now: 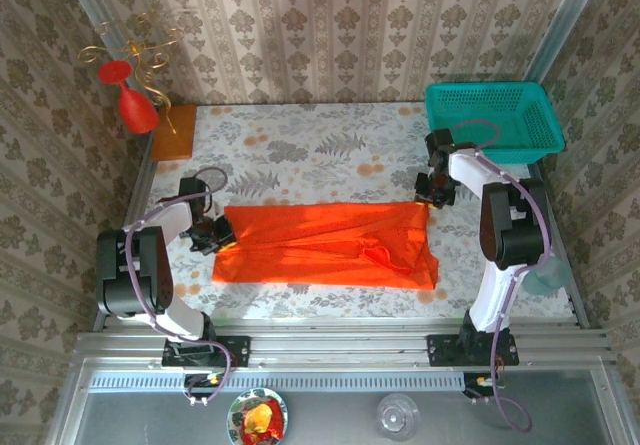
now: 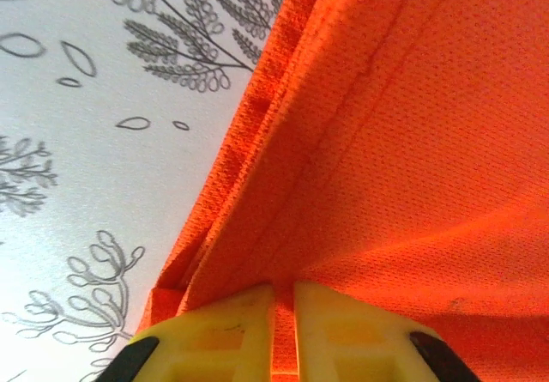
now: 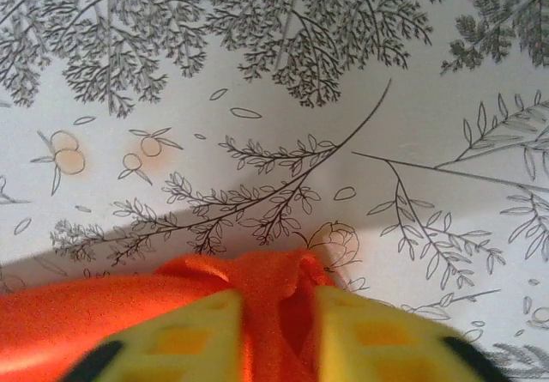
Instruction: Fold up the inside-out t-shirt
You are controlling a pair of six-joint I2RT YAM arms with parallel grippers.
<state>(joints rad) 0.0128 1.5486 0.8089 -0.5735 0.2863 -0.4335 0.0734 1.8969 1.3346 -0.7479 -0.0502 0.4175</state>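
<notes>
The inside-out t-shirt (image 1: 330,245) is bright orange and lies as a long folded band across the middle of the table. My left gripper (image 1: 222,233) sits at its left end. In the left wrist view the yellow fingers (image 2: 223,335) of that gripper (image 2: 285,330) are slightly apart over the shirt's edge (image 2: 386,142). My right gripper (image 1: 432,197) is at the shirt's far right corner. In the right wrist view its jaws (image 3: 279,339) stand somewhat apart, with a bunched tuft of orange cloth (image 3: 257,288) rising between them and a dark hollow beside the right finger.
A teal basket (image 1: 490,120) stands at the back right, just behind the right arm. A red goblet-shaped ornament (image 1: 135,105) and an orange-brown wooden block (image 1: 175,130) are at the back left. The floral tablecloth (image 1: 300,145) lies bare behind the shirt.
</notes>
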